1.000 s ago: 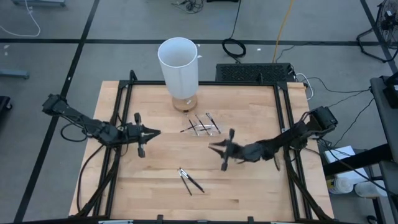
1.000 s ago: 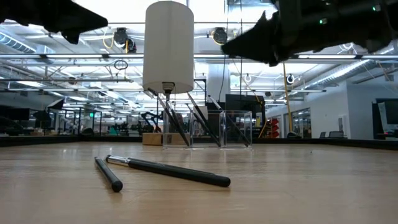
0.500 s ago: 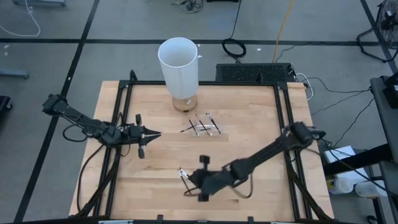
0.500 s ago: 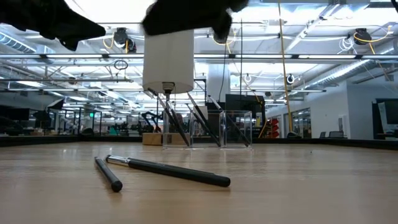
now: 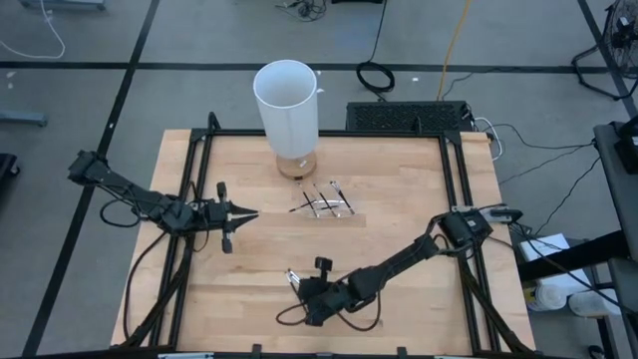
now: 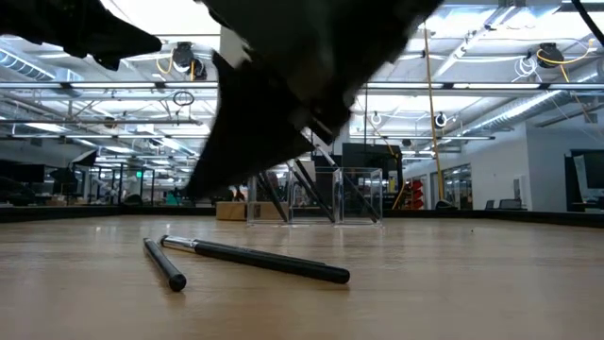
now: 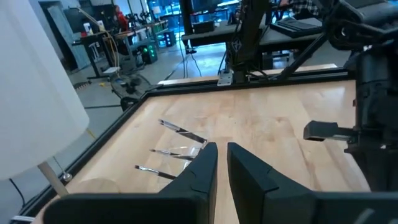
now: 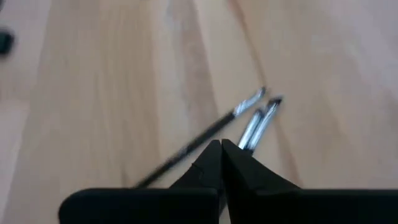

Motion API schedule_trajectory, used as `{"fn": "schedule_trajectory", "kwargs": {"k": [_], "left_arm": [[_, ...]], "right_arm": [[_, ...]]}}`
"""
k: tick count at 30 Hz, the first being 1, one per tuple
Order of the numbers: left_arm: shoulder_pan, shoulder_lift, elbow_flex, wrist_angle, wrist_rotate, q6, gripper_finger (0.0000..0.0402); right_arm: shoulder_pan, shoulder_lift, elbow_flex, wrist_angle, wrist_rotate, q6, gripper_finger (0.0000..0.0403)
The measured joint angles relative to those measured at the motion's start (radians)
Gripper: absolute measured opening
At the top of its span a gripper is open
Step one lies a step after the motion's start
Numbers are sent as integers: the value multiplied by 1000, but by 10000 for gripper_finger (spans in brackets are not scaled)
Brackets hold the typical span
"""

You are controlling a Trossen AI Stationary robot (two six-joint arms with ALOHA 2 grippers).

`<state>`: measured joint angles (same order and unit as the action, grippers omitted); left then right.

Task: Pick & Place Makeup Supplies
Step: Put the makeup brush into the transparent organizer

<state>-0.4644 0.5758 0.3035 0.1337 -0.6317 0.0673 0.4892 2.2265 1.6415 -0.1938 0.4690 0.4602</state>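
- R tool is low over the desk near its front edge, jaws pressed together, pinching nothing I can see.
- Three sticks lie loose on the wood right by its tip, crossed in a narrow V. In the R wrist view their pale metal ends sit just ahead of the closed fingertips.
- Key relation: sticks lie just ahead of and beside the tip, long axes diagonal, running from front-right toward back-left. Jaws would need to spread and straddle one across its length, I reckon.
- R arm is much nearer these three. L tool hovers mid-left, well apart, fingers near-closed w/ a thin gap, empty.
- Other sticks sit in a small clear tray mid-desk, in front of the white cylinder.
- Vs 1 s ago: R arm has swung from mid-right, beside the tray, down to the front three and dropped low; it now fills the low view above the sticks. Its jaws have shut. L arm and all sticks unmoved.
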Motion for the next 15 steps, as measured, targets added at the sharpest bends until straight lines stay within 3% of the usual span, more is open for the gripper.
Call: {"fn": "schedule_trajectory", "kwargs": {"k": [15], "left_arm": [[1, 0, 0, 10, -6, -31, 47]], "right_arm": [[-38, 21, -1, 5, 4, -25, 0]]}}
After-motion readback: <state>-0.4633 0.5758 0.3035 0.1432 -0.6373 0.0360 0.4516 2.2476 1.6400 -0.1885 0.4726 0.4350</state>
